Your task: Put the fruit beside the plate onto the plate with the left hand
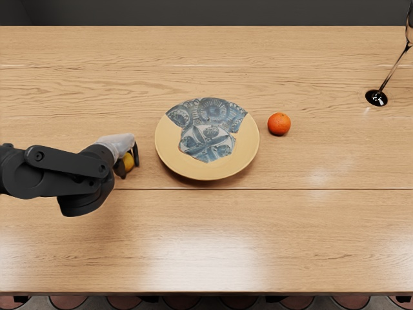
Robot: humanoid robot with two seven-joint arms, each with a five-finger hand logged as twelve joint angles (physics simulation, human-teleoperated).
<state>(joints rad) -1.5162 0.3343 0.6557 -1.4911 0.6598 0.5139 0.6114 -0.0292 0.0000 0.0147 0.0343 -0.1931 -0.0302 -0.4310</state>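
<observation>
A round tan plate [169, 147] with a blue patterned centre sits mid-table. Left of it, a small yellow-orange fruit [128, 161] lies on the table, mostly covered by my left hand [124, 155]. The hand's fingers curl around the fruit, and its dark arm comes in from the left edge. The fruit is still a short gap away from the plate's left rim. An orange fruit [279, 123] rests on the table just right of the plate, apart from its rim. The right arm is out of view.
A dark wine glass [387, 74] stands at the far right, its base near the table's back right corner and its bowl cut off by the picture's edge. The wooden table [206, 245] stretches wide in front of the plate.
</observation>
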